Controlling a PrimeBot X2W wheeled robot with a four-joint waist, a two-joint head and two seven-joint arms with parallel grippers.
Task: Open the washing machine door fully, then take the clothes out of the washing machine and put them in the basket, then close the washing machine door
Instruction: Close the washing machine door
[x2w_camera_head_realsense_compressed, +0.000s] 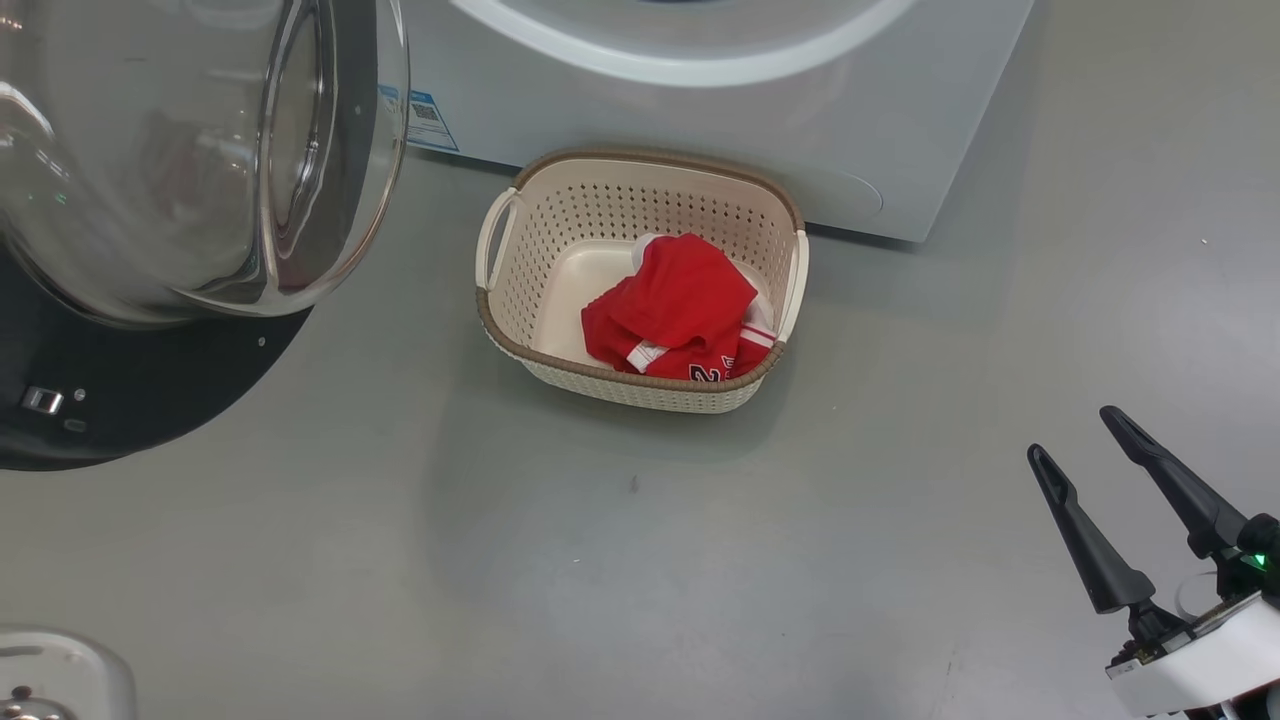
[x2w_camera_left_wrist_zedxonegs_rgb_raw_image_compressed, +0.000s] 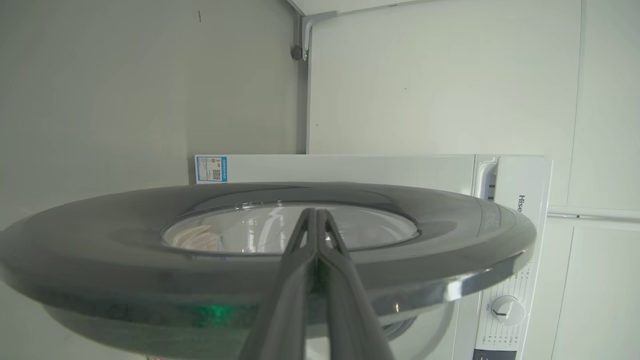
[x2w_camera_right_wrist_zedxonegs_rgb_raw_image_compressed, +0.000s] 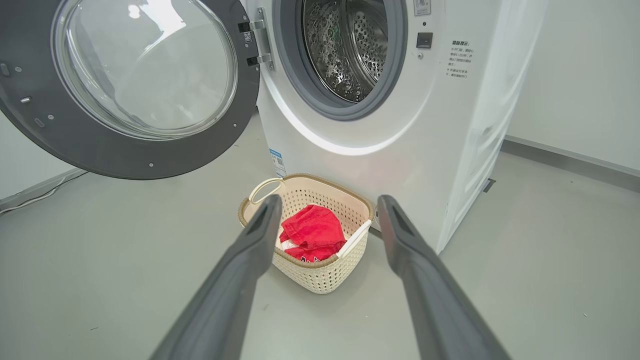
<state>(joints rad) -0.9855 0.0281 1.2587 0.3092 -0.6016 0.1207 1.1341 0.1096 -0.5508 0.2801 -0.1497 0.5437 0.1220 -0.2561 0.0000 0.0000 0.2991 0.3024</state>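
Note:
The washing machine door (x2w_camera_right_wrist_zedxonegs_rgb_raw_image_compressed: 150, 155) stands swung open to the left of the washing machine (x2w_camera_right_wrist_zedxonegs_rgb_raw_image_compressed: 390, 125), its glass bowl (x2w_camera_head_realsense_compressed: 190, 150) bulging toward me. The steel drum (x2w_camera_right_wrist_zedxonegs_rgb_raw_image_compressed: 350, 45) shows no clothes. The cream basket (x2w_camera_head_realsense_compressed: 600, 210) sits on the floor against the washer's front, with red clothes (x2w_camera_head_realsense_compressed: 680, 305) trimmed in white inside it. My right gripper (x2w_camera_head_realsense_compressed: 1072, 432) hovers open and empty at the lower right, well short of the basket (x2w_camera_right_wrist_zedxonegs_rgb_raw_image_compressed: 320, 275). My left gripper (x2w_camera_left_wrist_zedxonegs_rgb_raw_image_compressed: 316, 212) is shut on nothing, its fingers lying over the door's black outer rim (x2w_camera_left_wrist_zedxonegs_rgb_raw_image_compressed: 125, 240).
Grey floor (x2w_camera_head_realsense_compressed: 640, 560) spreads between me and the basket. A pale rounded part of the robot (x2w_camera_head_realsense_compressed: 50, 680) sits at the lower left of the head view. A white wall and baseboard (x2w_camera_right_wrist_zedxonegs_rgb_raw_image_compressed: 575, 162) run behind the washer on the right. A thin cable (x2w_camera_right_wrist_zedxonegs_rgb_raw_image_compressed: 30, 202) lies by the left wall.

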